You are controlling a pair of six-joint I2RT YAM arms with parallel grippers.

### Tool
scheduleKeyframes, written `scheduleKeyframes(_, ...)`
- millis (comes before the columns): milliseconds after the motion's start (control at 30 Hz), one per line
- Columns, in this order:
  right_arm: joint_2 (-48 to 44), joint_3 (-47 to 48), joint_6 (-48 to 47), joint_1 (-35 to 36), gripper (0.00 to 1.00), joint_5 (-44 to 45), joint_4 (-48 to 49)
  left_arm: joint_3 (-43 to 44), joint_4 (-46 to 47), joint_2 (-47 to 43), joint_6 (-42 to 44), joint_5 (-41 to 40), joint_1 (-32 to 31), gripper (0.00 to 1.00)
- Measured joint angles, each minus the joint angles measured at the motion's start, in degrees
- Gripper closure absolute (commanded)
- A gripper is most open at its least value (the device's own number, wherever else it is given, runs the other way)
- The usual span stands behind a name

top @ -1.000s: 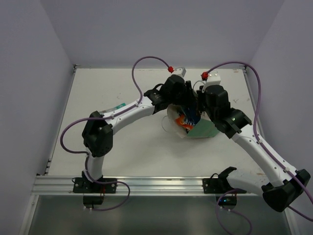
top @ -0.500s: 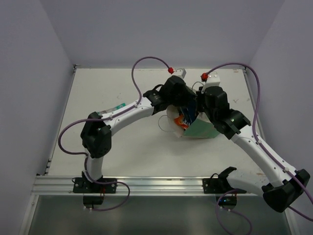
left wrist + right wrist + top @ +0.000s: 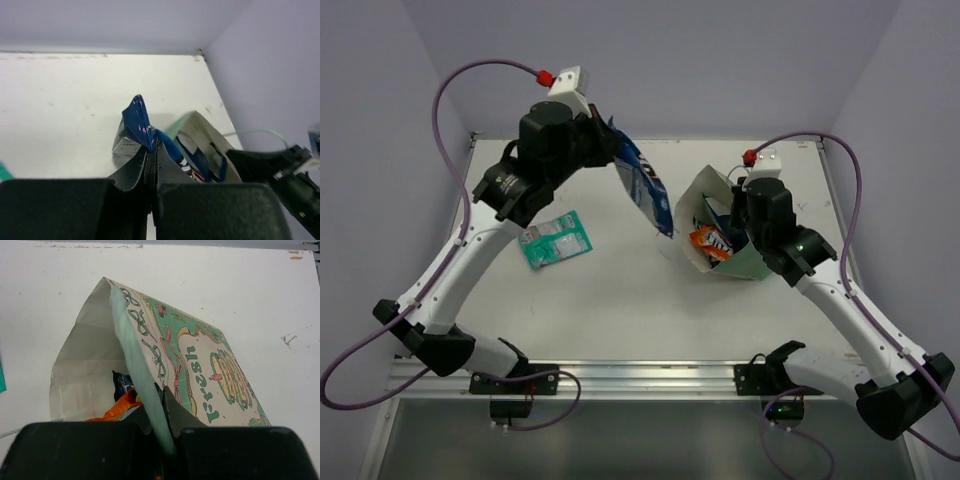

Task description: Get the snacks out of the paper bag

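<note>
My left gripper [image 3: 610, 150] is raised over the back left of the table, shut on the top edge of a dark blue snack packet [image 3: 642, 188] that hangs below it, clear of the bag. In the left wrist view the jaws [image 3: 152, 150] pinch that packet [image 3: 137, 119]. The paper bag [image 3: 745, 262] lies open-mouthed at centre right, and my right gripper [image 3: 732, 222] is shut on its rim [image 3: 135, 360]. Inside it I see an orange packet [image 3: 119, 408] and a dark blue one [image 3: 120, 383]. A teal-white packet [image 3: 555, 241] lies flat on the table to the left.
The white table [image 3: 620, 300] is bounded by lilac walls at the back and sides and a metal rail [image 3: 620, 375] at the near edge. The right arm [image 3: 840, 290] stretches along the right side. Purple cables loop above both arms.
The left gripper closed inside the bag, then lifted up and to the left with a dark blue packet. This uncovered the teal-white packet. The right gripper kept its hold on the bag.
</note>
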Motion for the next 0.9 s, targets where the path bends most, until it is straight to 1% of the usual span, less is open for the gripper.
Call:
scheduleKeyframes(67, -0.2, -0.2, 0.0, -0.1, 1.00, 0.2, -0.1, 1.8, -1.5, -0.4, 2.3, -2.3, 2.8, 1.00)
scheduleKeyframes(167, -0.3, -0.2, 0.0, -0.2, 1.00, 0.2, -0.3, 4.7, -3.1, 1.4, 6.0, -3.9, 4.7, 1.00)
scheduleKeyframes(267, -0.3, -0.2, 0.0, -0.2, 1.00, 0.2, -0.5, 6.7, -2.5, 6.0, 9.4, -4.5, 6.3, 1.00)
scheduleKeyframes(433, -0.3, -0.2, -0.1, -0.2, 1.00, -0.4, -1.0, 7.2, 2.8, 16.7, 12.1, -2.3, 9.6, 1.00)
scheduleKeyframes(500, -0.3, -0.2, -0.1, -0.3, 1.00, -0.9, -1.1, 7.2, 5.0, 20.9, 12.1, -0.9, 11.0, 0.84)
scheduleKeyframes(533, -0.3, -0.2, -0.1, -0.3, 1.00, -1.2, -1.2, 7.1, 6.0, 23.0, 12.2, -0.2, 11.6, 0.73)
scheduleKeyframes(567, -0.3, -0.2, -0.1, -0.3, 1.00, -1.4, -1.3, 6.6, 7.4, 24.8, 12.1, 0.5, 12.3, 0.53)
scheduleKeyframes(633, -0.3, -0.2, -0.1, -0.3, 1.00, -1.7, -1.4, 5.3, 10.1, 27.5, 11.5, 1.6, 13.4, 0.38)
scheduleKeyframes(667, -0.2, -0.2, -0.1, -0.3, 1.00, -1.9, -1.4, 4.8, 10.9, 28.5, 11.0, 2.1, 14.1, 0.27)
scheduleKeyframes(700, -0.1, -0.2, -0.1, -0.3, 1.00, -2.2, -1.4, 4.7, 11.2, 29.4, 10.7, 2.9, 14.6, 0.22)
scheduleKeyframes(733, 0.1, -0.2, -0.1, -0.3, 1.00, -2.5, -1.4, 4.7, 11.6, 30.2, 10.0, 3.9, 15.2, 0.15)
scheduleKeyframes(767, 0.3, -0.2, -0.1, -0.3, 1.00, -2.8, -1.4, 4.7, 11.8, 30.6, 9.4, 5.0, 15.6, 0.12)
scheduleKeyframes(833, 0.5, -0.2, -0.1, -0.3, 1.00, -2.9, -1.4, 4.7, 11.8, 30.6, 8.0, 7.5, 16.2, 0.09)
scheduleKeyframes(900, 0.5, -0.2, -0.1, -0.3, 1.00, -2.9, -1.6, 4.3, 12.4, 29.6, 6.5, 9.8, 15.9, 0.09)
